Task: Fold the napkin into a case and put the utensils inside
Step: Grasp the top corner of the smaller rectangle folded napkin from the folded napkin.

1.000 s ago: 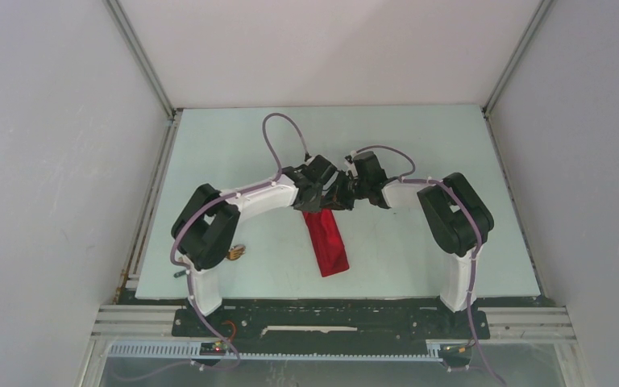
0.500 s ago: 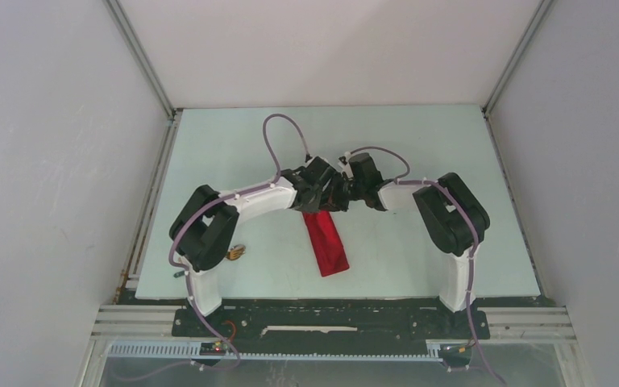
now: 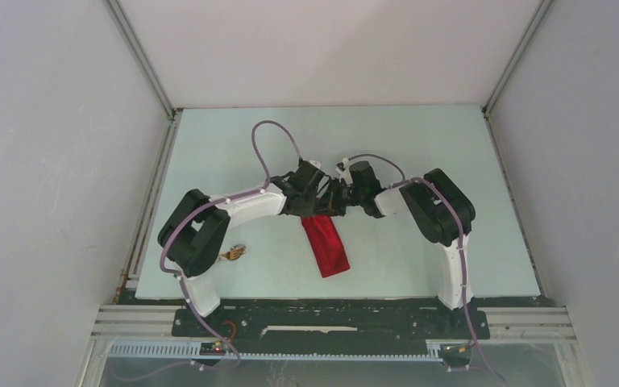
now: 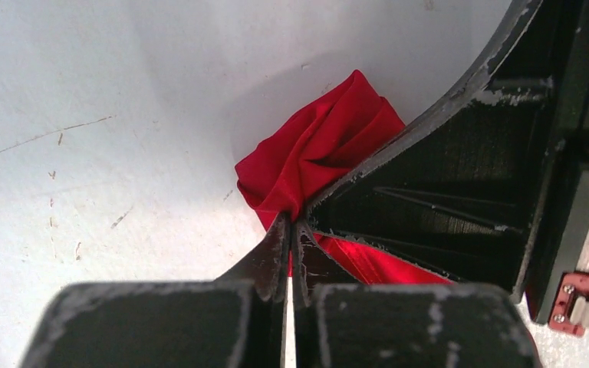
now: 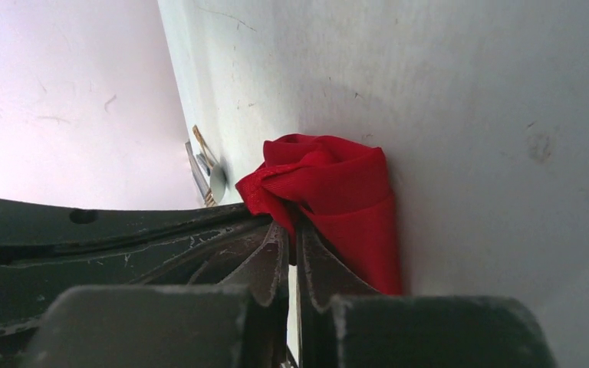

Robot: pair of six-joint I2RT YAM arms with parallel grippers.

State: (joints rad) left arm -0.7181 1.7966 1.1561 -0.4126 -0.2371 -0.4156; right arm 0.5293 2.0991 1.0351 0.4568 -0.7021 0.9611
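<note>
The left gripper (image 4: 290, 230) presses its fingers together on the far end of the red case (image 3: 326, 244). The right gripper (image 5: 292, 230) pinches the same end, just beside it. The wooden fork (image 3: 234, 253) lies well to the left of the left gripper.

- left arm (image 3: 234, 205): base at lower left of the top view, elbow bent, forearm reaching right toward frame centre
- right arm (image 3: 439, 211): mirrors it from lower right, forearm pointing left toward centre
- left gripper (image 4: 290, 226): fingers pressed to a thin slit, pinching a fold of the napkin (image 4: 322, 146)
- right gripper (image 5: 291, 230): fingers likewise pressed together on the same cloth
- the two gripper heads sit just beside each other at centre of the top view, fingertips converging
</note>
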